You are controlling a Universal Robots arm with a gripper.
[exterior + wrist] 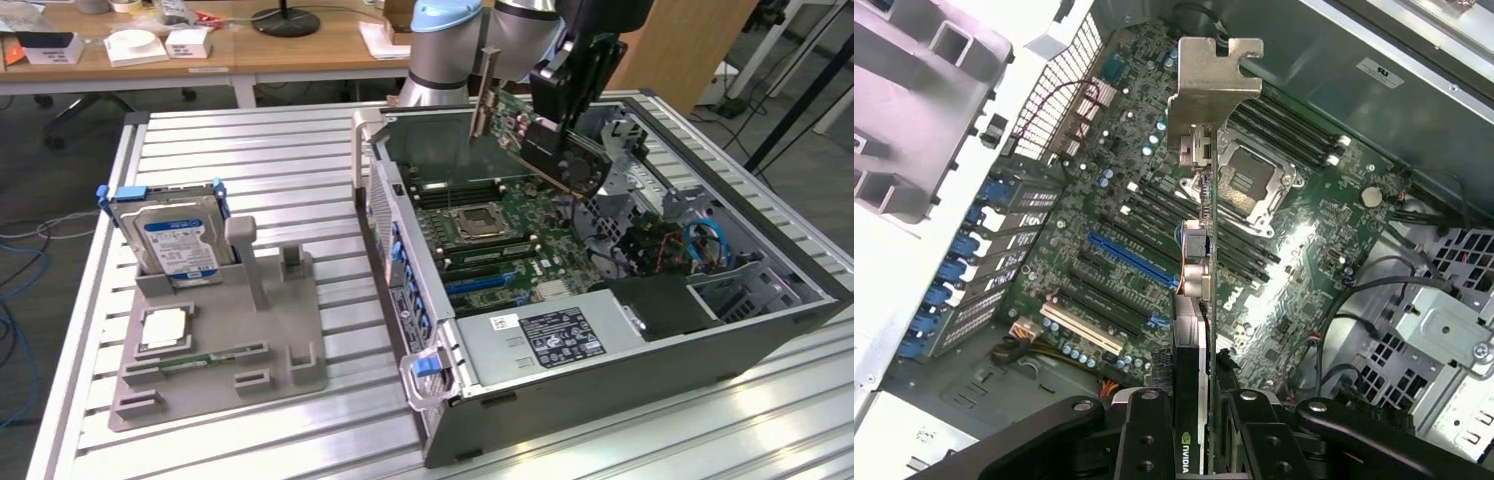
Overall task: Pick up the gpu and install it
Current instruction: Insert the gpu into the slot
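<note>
The gpu (554, 150), a flat card with a black shroud, green board and silver bracket (1212, 85), hangs tilted in the air above the open computer case (601, 330). My gripper (567, 75) is shut on the card's upper edge; in the wrist view its black fingers (1154, 435) clamp the card edge-on (1194, 350). Below the card lies the green motherboard (1154, 200) with its blue expansion slot (1132, 262) and the CPU socket (477, 222). The card is clear of the board and touches no slot.
A grey fixture tray (220, 340) in the exterior view's left holds a blue-labelled hard drive (178, 240), a CPU chip (163, 325) and a RAM stick (207, 357). Drive cages and cables (694, 245) crowd the case's right side. Desks stand behind.
</note>
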